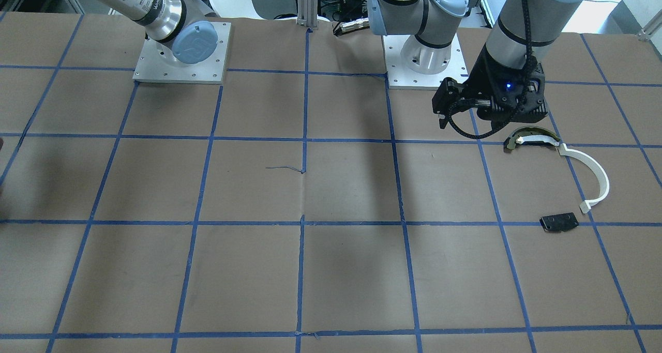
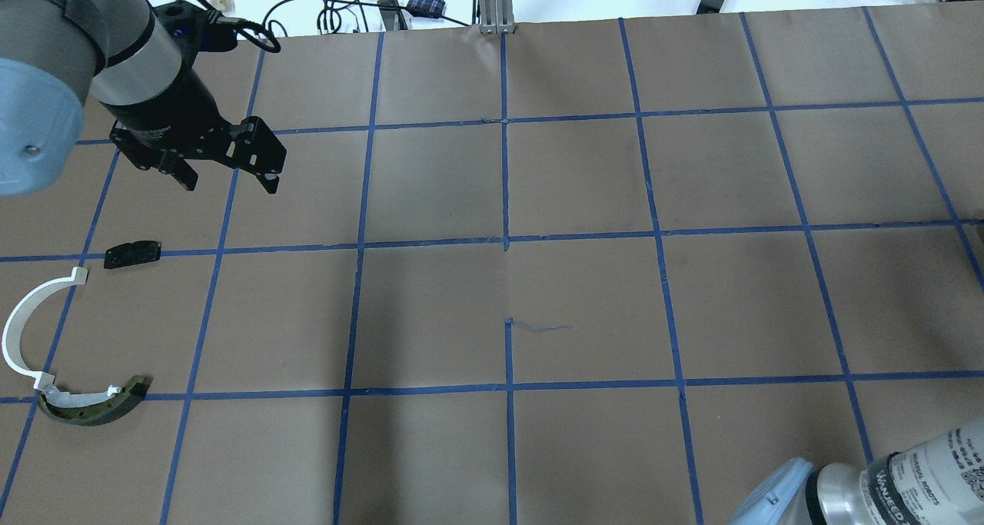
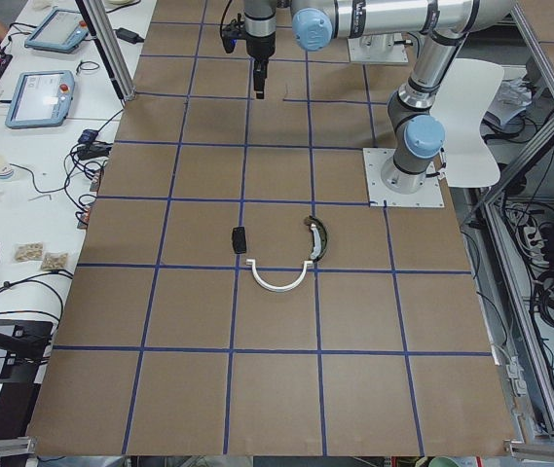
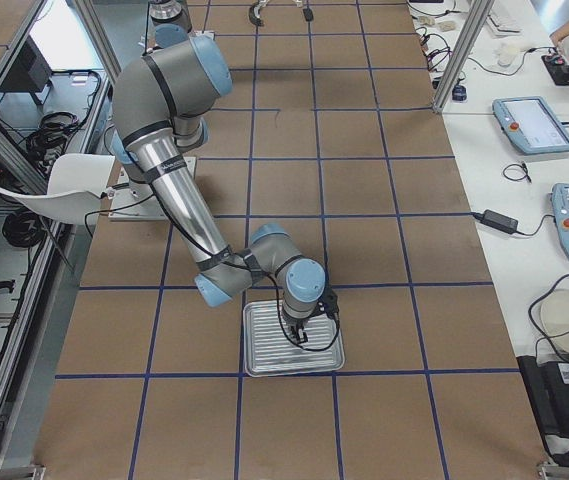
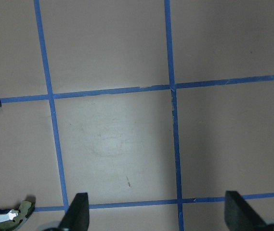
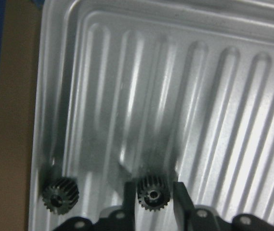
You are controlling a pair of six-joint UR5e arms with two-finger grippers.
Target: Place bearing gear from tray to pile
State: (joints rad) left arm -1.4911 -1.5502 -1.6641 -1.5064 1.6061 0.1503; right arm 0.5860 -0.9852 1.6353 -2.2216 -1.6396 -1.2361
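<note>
A small dark bearing gear (image 6: 152, 193) lies in the ribbed metal tray (image 6: 175, 96) with my right gripper (image 6: 154, 201) lowered over it, fingers (image 6: 129, 195) close on both sides of it. A second gear (image 6: 59, 195) lies near the tray's corner. The tray (image 4: 264, 352) shows in the exterior right view under the right gripper (image 4: 302, 335). The pile is a white arc strip (image 2: 19, 333), a dark curved piece (image 2: 92, 406) and a black plate (image 2: 133, 254). My left gripper (image 2: 229, 184) is open and empty, hovering beyond the pile.
Brown table paper with a blue tape grid (image 2: 507, 240). The pile also shows in the front view: arc strip (image 1: 595, 169), curved piece (image 1: 532, 138), plate (image 1: 558, 222). Arm base plates (image 1: 181, 53) stand at the robot's side. Side benches hold tablets and cables (image 4: 534, 125).
</note>
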